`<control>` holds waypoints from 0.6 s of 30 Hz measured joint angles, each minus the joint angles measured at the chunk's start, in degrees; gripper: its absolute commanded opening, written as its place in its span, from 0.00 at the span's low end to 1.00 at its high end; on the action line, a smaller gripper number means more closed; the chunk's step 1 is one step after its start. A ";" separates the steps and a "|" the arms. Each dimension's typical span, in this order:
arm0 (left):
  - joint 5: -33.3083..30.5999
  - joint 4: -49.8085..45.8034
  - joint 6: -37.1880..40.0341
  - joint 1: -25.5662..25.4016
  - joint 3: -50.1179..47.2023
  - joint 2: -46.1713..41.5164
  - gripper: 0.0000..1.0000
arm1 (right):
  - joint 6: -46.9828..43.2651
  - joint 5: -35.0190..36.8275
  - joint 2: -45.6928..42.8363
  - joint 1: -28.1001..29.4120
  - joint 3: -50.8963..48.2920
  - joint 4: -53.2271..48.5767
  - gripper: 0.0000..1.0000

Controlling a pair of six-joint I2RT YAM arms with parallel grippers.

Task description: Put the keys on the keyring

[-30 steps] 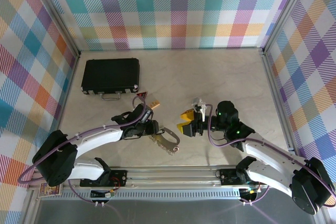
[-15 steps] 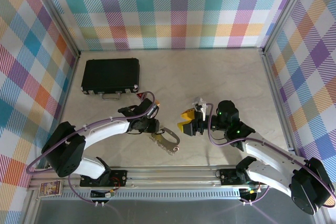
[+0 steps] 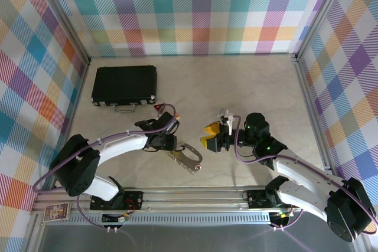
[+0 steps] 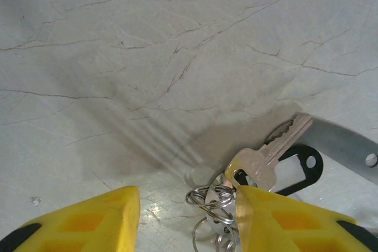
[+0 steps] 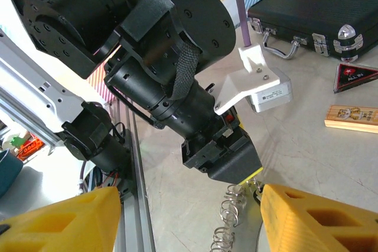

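Observation:
The keys (image 4: pixel 260 166) lie on the marble table as a flat silver bunch on wire rings (image 4: pixel 215 202), beside the keyring (image 4: pixel 290 172), a black oval with a pale centre. My left gripper (image 4: pixel 186 216) stands low over them and open. Its right finger (image 4: pixel 283 216) touches the rings and the key head, and its left finger (image 4: pixel 77 222) is clear of them. From above, the keys (image 3: pixel 184 156) sit just right of the left gripper (image 3: pixel 171 146). My right gripper (image 3: pixel 208 136) hovers open and empty a little further right, facing the left wrist. The right gripper (image 5: pixel 189 222) has the rings (image 5: pixel 233 205) in front of it.
A black briefcase (image 3: pixel 124 85) lies at the back left. A red-and-black triangular tag (image 3: pixel 158 108) and a tan wooden block (image 5: pixel 351 117) sit just in front of it. A curved grey metal strip (image 4: pixel 348 146) lies against the key bunch. The metal rail (image 3: pixel 195 196) runs along the near edge.
The left arm has swung its elbow up and set its wrist slightly right, closer over the keys. The keys and the right arm have stayed where they were.

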 measured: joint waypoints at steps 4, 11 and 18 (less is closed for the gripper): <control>-0.09 0.07 -0.02 0.00 -0.15 0.00 0.47 | 0.07 -0.22 -0.35 -0.26 -0.39 0.04 0.64; -0.07 0.09 -0.04 -0.07 -1.46 -0.02 0.47 | 0.66 -0.31 -0.35 -0.55 -0.44 0.44 0.64; -0.09 -0.31 -0.07 -0.04 -3.23 -0.61 0.47 | 1.16 -0.68 -0.35 -0.74 -0.46 0.79 0.64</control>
